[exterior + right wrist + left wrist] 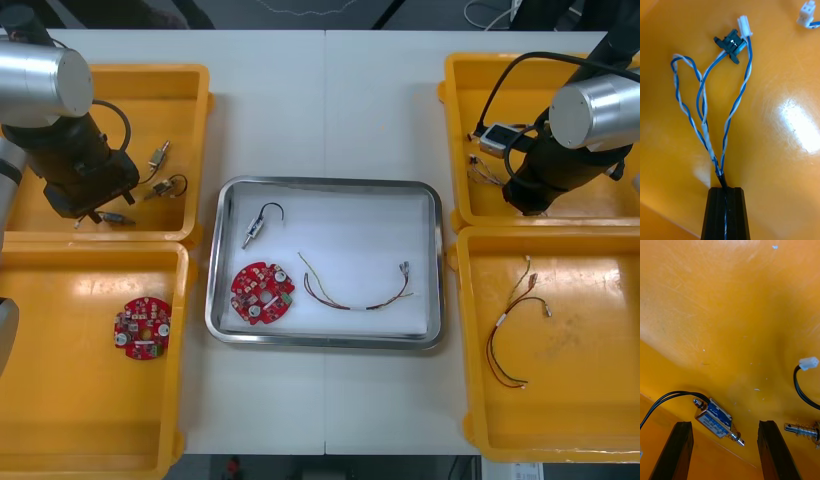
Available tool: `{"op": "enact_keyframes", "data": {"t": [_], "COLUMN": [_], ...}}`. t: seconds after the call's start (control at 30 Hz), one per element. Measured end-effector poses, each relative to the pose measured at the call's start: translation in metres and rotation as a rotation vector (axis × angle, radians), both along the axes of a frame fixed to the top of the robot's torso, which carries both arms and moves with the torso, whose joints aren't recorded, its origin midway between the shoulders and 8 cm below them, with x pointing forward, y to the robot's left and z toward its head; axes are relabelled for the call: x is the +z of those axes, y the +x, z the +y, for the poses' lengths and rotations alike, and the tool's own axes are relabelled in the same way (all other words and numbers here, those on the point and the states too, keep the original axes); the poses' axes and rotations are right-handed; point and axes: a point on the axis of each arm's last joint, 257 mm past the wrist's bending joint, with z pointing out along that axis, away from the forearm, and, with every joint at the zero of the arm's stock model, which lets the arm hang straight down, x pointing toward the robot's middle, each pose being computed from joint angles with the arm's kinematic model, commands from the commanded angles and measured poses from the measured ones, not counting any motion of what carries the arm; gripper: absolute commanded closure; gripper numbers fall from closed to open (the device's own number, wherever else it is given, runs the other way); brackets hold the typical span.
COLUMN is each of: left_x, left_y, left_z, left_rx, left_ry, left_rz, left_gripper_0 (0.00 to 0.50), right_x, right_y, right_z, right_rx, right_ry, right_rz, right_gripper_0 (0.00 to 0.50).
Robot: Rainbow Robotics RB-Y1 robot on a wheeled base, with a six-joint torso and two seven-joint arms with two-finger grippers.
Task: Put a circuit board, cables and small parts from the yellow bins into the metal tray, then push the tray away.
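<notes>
While the left gripper (pixel 725 424) hangs low in the far-left yellow bin (pixel 185 85), its jaws stand wide apart, and a small metal part (pixel 715 419) with a blue label and black wires lies on the bin floor right between them. Just beside one finger sits a second metal part (pixel 801 429). Over in the far-right yellow bin (pixel 458 75), the right gripper (pixel 725 190) has its jaws pinched together on the twisted blue and white cable (pixel 703 112), whose loops fan out from the fingertips to a black connector (pixel 731 44). Between the bins, the metal tray (pixel 325 184) already holds a round red circuit board (pixel 263 293), a small metal part with a black wire (pixel 260 222) and a red and yellow cable (pixel 355 292), all lying apart from each other. A spare circuit board (pixel 142 327) waits in the near-left bin (pixel 60 420), and more red and yellow cables (pixel 512 335) lie in the near-right bin (pixel 580 400).
</notes>
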Motion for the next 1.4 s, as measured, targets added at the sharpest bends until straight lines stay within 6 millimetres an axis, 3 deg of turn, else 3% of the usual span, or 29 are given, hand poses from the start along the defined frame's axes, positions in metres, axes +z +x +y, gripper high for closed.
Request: {"op": "enact_keyframes", "data": {"t": [0.3,0.7,0.77,0.83,0.87,0.9,0.93,1.4], "left_x": [-0.012,-0.017,-0.017,-0.017,-0.017,-0.017,-0.016,-0.015], "left_y": [0.001,0.002,0.002,0.003,0.003,0.003,0.004,0.006], "left_z": [-0.001,-0.009,-0.011,-0.011,-0.012,-0.012,-0.013,-0.014], "left_rx": [0.010,0.004,0.003,0.002,0.001,0.000,0.000,-0.002], "left_ry": [-0.031,-0.073,-0.078,-0.081,-0.083,-0.085,-0.086,-0.093], "left_rz": [0.008,0.009,0.008,0.006,0.005,0.004,0.002,-0.010], "left_gripper_0": [0.000,0.000,0.000,0.123,0.260,0.435,0.496,0.498], "right_x": [0.032,0.074,0.082,0.092,0.097,0.102,0.106,0.143], "right_y": [-0.015,-0.065,-0.065,-0.063,-0.063,-0.062,-0.062,-0.083], "right_z": [0.009,0.011,0.014,0.019,0.022,0.026,0.029,0.085], "right_rx": [0.019,0.040,0.051,0.070,0.081,0.095,0.106,0.324], "right_ry": [-0.003,-0.045,-0.044,-0.042,-0.039,-0.035,-0.029,0.059], "right_rz": [0.018,0.111,0.091,0.060,0.046,0.032,0.020,-0.051], "right_gripper_0": [0.500,0.500,0.500,0.500,0.500,0.500,0.500,0.500]}}
